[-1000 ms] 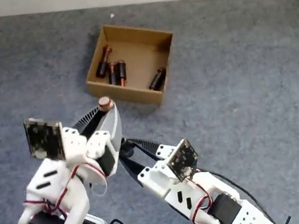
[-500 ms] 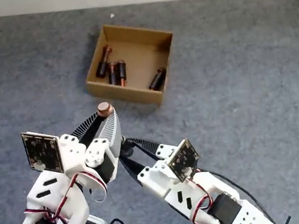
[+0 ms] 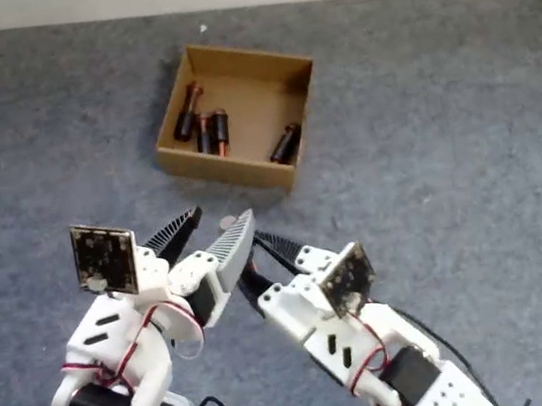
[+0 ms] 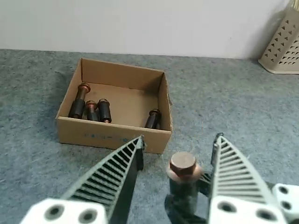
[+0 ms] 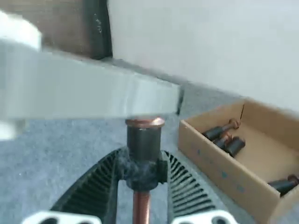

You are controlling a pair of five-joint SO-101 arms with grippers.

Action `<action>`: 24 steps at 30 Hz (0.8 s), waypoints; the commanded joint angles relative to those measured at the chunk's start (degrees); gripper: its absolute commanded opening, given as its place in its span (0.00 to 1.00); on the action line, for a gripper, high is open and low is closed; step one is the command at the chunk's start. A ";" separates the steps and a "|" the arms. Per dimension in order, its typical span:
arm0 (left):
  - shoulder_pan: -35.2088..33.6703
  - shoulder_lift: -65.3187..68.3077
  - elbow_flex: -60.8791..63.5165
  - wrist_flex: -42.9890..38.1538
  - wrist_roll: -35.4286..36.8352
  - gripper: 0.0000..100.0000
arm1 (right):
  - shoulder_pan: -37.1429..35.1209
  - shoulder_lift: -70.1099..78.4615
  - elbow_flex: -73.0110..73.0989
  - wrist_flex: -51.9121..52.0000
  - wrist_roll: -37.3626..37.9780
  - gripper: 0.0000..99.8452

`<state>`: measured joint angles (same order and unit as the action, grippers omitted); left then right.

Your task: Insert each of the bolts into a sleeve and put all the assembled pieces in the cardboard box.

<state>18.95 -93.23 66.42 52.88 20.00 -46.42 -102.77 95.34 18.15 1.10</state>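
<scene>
Opened since the earlier frame: left gripper point(image 3: 223, 220), off the bolt head, fingers now spread either side of the assembly. Right gripper point(image 5: 141, 169): clamped on the dark sleeve point(image 5: 143, 140), with the copper bolt point(image 5: 144, 122) standing upright through it, near the cardboard box point(image 3: 236, 172). The box holds four assembled pieces point(image 3: 219, 129).
</scene>
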 commanded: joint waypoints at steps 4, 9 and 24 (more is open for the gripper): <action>0.22 -0.40 -0.66 1.41 -6.42 0.25 | 1.71 -0.22 1.19 -2.42 0.09 0.00; -1.45 -0.40 -0.75 1.41 -8.62 0.24 | 7.08 -0.22 4.00 -2.59 0.09 0.00; -23.78 -0.48 17.89 -0.97 -19.87 0.24 | 18.86 0.31 5.85 3.47 -4.31 0.00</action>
<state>-1.71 -93.23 82.15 54.20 2.07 -30.15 -102.68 95.60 21.05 -2.42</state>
